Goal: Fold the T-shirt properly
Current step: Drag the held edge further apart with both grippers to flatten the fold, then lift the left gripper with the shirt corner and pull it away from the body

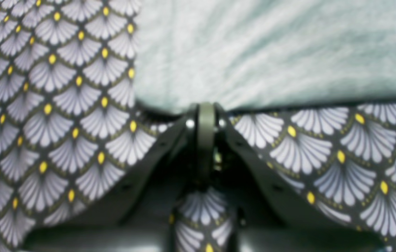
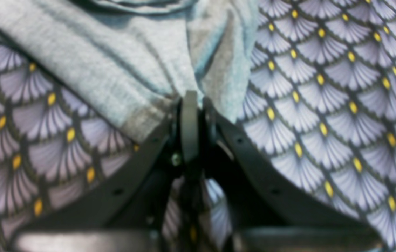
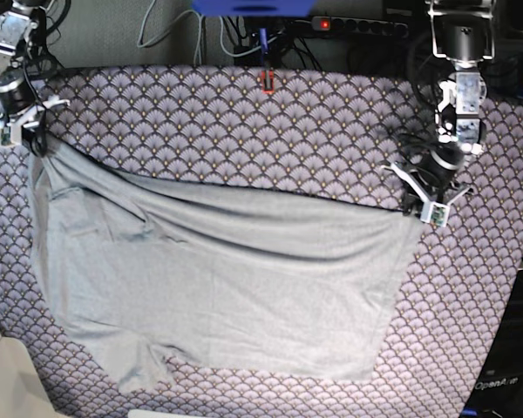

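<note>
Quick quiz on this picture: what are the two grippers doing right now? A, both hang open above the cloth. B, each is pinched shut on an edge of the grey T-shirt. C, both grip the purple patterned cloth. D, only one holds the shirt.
B: the left gripper and the right gripper are each closed on an edge of the T-shirt, which stretches between them over the patterned cloth.

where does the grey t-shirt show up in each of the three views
Left wrist: the T-shirt fills the upper right, its edge pinched in the shut left gripper.
Right wrist: T-shirt at upper left and centre, bunched into the shut right gripper.
Base: T-shirt spread across the middle, held at its two upper corners.
Shared landmark: the purple fan-scale patterned cloth under it.
</note>
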Controlling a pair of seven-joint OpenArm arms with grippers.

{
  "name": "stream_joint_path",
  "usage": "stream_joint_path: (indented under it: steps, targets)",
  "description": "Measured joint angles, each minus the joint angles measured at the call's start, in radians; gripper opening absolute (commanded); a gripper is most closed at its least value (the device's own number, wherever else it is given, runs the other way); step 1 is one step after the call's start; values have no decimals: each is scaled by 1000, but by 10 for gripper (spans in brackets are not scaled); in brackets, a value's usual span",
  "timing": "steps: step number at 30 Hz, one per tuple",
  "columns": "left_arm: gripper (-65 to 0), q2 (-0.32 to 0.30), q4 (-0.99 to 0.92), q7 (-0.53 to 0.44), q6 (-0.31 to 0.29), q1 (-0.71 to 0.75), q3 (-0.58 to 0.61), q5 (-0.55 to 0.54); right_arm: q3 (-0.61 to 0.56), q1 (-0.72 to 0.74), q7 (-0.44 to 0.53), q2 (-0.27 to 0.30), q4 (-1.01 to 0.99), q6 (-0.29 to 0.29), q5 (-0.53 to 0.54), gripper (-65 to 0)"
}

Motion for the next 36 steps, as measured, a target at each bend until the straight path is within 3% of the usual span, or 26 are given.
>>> stream_joint_path:
  steps: [3,8,16,18,22,28,32,36]
  targets:
    - [-650,-5,13,7,-1,17,-1,-1,21,-39,22,-18,24,-5,-3,-625]
    - [-650,-6,15,-115,0,78,-6,-8,55,-100,19,-62,99,-11,-24,-625]
    - [-650,-32,37,-251,-13,179,-7,-16,55,-121,34,-72,113,-19,-30,-625]
    - [-650,-29,97,-169,-16,211,-35,-14,55,-119,32,-73,113,-19,-31,-625]
    - [-650,-7,259,202,-64,235,-142,-35,57,-117,35,-80,113,-19,-30,-625]
    - [-650,88,409,442,-37,195,-176,77,56,-117,43,-97,114,-34,-26,-625]
    - [-650,140,428,670,-36,60,-177,127,56,-111,40,-97,113,-34,-31,-625]
    - [-650,176,423,718,-29,-100,-176,126,57,-98,25,-97,113,-34,-31,-625]
